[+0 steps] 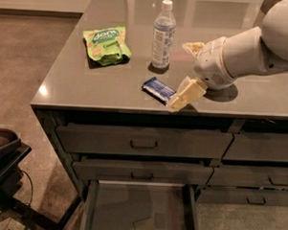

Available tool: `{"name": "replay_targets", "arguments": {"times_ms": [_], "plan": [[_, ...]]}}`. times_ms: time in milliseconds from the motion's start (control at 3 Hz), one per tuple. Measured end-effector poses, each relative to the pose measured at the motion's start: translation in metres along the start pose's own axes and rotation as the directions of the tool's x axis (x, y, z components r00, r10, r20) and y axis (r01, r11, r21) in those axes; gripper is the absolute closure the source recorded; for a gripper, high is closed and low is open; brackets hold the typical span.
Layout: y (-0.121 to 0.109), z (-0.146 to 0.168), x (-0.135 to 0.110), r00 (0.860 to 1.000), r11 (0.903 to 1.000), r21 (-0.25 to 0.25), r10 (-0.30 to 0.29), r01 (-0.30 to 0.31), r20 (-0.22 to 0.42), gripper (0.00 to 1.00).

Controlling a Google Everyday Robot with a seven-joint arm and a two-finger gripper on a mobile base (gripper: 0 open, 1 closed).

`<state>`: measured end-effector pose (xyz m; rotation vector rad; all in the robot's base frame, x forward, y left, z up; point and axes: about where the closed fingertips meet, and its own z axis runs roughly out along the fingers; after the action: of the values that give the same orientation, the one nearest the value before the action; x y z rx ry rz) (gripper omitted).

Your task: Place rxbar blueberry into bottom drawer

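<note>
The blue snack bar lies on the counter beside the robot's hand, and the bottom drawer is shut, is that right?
Not quite: the camera view shows the bottom drawer pulled open. The rxbar blueberry does lie on the counter, with the gripper right beside it.
</note>
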<state>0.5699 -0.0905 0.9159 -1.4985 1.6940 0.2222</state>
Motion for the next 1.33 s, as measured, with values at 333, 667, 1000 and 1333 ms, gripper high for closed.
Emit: {"name": "replay_targets", "arguments": {"times_ms": [333, 667, 1000, 1333], "plan": [[-0.033, 0.018, 0.017, 0.999, 0.9991, -0.033, 0.025, -0.026, -0.025, 0.00], [-0.034, 0.019, 0.017, 0.999, 0.9991, -0.033, 0.026, -0.026, -0.023, 0.00], [-0.026, 0.033, 0.025, 0.998, 0.9945, -0.085, 0.061, -0.062, -0.012, 0.00], [-0.019, 0.051, 0.027, 0.996, 0.9863, -0.142, 0.085, -0.084, 0.001, 0.00]]}}
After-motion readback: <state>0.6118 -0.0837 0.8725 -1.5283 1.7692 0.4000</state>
